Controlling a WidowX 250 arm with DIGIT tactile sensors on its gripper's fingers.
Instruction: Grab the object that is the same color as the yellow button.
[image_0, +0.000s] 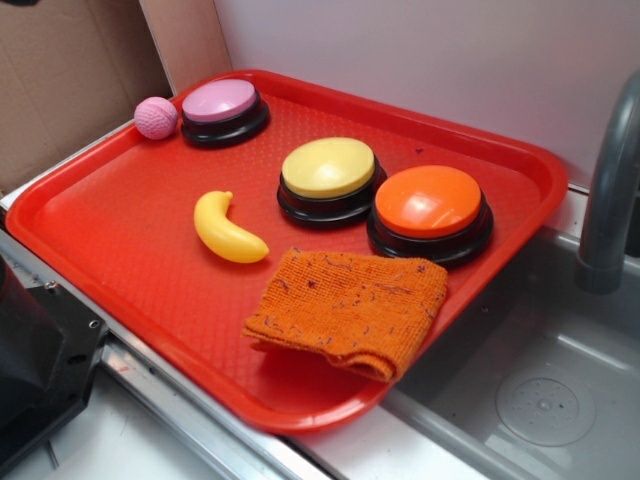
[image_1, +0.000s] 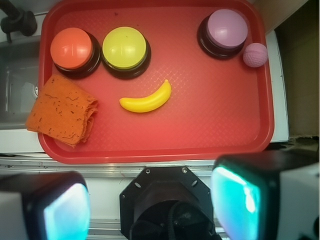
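Tray (image_0: 120, 215) carries everything, untouched as far as I can judge: near its far edge sits the yellow button (image_0: 328, 168), and the banana (image_0: 226, 231) lies loose mid-tray just before it. Gripper (image_1: 150, 202) hangs well back off the tray's near edge, fingers spread wide and empty, so approach, descent and grasp all remain.

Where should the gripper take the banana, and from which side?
Probably at the thick middle of the banana, coming straight down from above. It lies flat on the red tray with bare tray all around, and the yellow button sits apart from it. Set the jaws across its narrow width; the tapered ends would likely slip. The gripper is open, clear of the tray.
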